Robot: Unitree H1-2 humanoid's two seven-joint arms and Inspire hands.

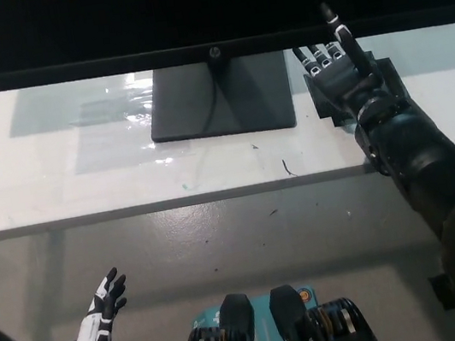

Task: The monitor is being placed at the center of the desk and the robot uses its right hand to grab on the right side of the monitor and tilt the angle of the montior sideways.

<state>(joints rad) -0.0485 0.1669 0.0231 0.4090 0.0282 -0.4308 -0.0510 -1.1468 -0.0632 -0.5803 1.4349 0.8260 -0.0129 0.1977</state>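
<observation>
The black right hand (336, 75), fingers spread upright, touched the HP monitor's (202, 10) lower edge right of its stand (220, 98); the white left hand (105, 300) hung open below the desk (57, 189)

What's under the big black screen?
Under the monitor sits its flat dark stand on the white desk. The black right hand reaches beneath its edge; its fingertips are hidden.

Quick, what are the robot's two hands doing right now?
Left hand: open, holding nothing, low by the floor.
Right hand: at the monitor's lower edge; grip cannot be told.
</observation>
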